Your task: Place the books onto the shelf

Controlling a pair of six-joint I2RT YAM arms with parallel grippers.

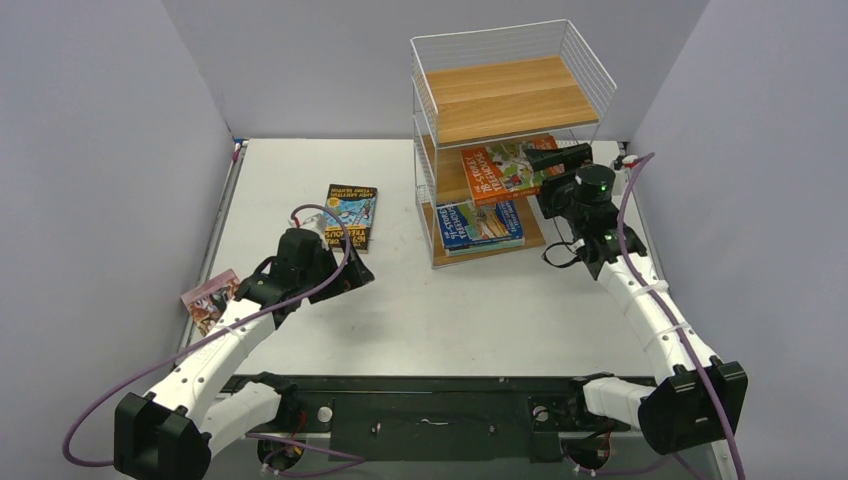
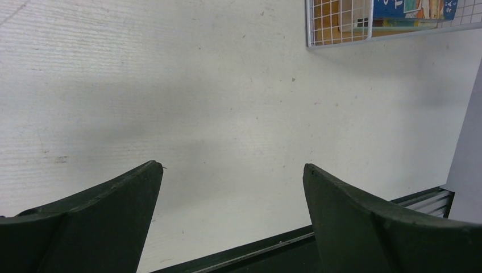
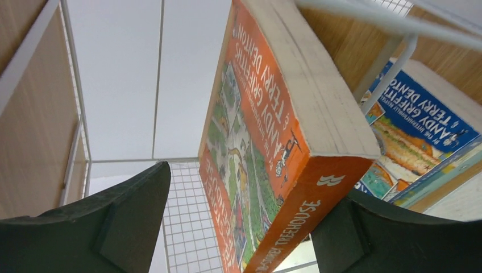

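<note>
The shelf [image 1: 512,100] is a white wire rack with wooden boards at the back right of the table. An orange book [image 1: 503,170] lies on its middle board, and a blue book [image 1: 480,223] lies on the bottom board over another book's edge. My right gripper [image 1: 548,160] reaches into the middle tier. In the right wrist view the right gripper [image 3: 256,185] stands open around the orange book [image 3: 256,114], the left finger apart from the cover. A dark book [image 1: 351,215] lies on the table, and a pink book [image 1: 210,298] lies at the left edge. My left gripper [image 1: 355,272] hangs open over bare table [image 2: 227,102].
Grey walls close in on both sides and the back. A black base rail [image 1: 430,415] runs along the near edge. In the left wrist view the shelf's bottom corner [image 2: 335,23] and the blue book [image 2: 409,8] show at top right. Purple cables trail along both arms.
</note>
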